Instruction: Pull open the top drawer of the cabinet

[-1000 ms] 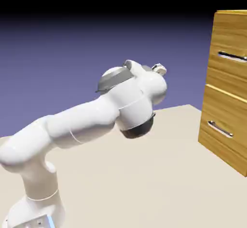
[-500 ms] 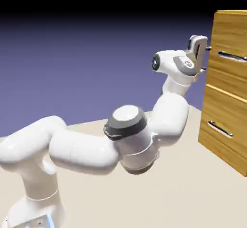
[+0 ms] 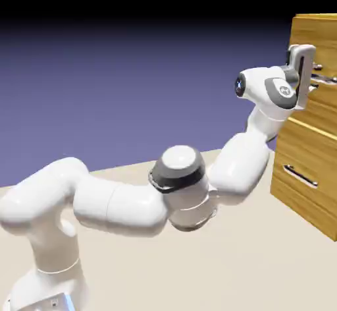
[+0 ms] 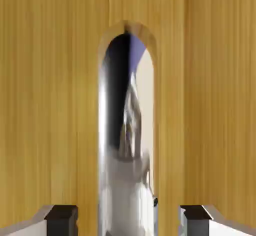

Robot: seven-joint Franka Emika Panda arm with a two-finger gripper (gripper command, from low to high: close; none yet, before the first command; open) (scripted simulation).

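From my remote seat, going L to R in the ext. view: pale beige desk (image 3: 125, 263), plain surface, far edge running up toward the R. Behind it is the backdrop (image 3: 131, 99), blue-violet, fading to black up top. White arm (image 3: 122, 207) rises at lower L, w/ a blue-lit strip (image 3: 69, 302) on its base, and reaches R over the desk, its wrist bent upward near the cabinet (image 3: 317, 16).

Cabinet's at the far R, honey-brown wood grain, cut off by the pic's edge. Lower drawer (image 3: 287, 146) has its silver bar handle (image 3: 301, 175) well below my hand. Top drawer (image 3: 320, 38) is above it, front flush, looks closed. My fingers (image 4: 128, 221) are at that top drawer's bar (image 3: 326, 79), one above & one below in the ext. view.

Hand view, L to R: wood grain, one finger at bottom L, the shiny bar upright in the mid., other finger at bottom R, more wood. Fingers are spread, w/ wood showing btwn each tip and the bar, so I've no pinch on it. Bar's reflections are blurry; can't read detail there.
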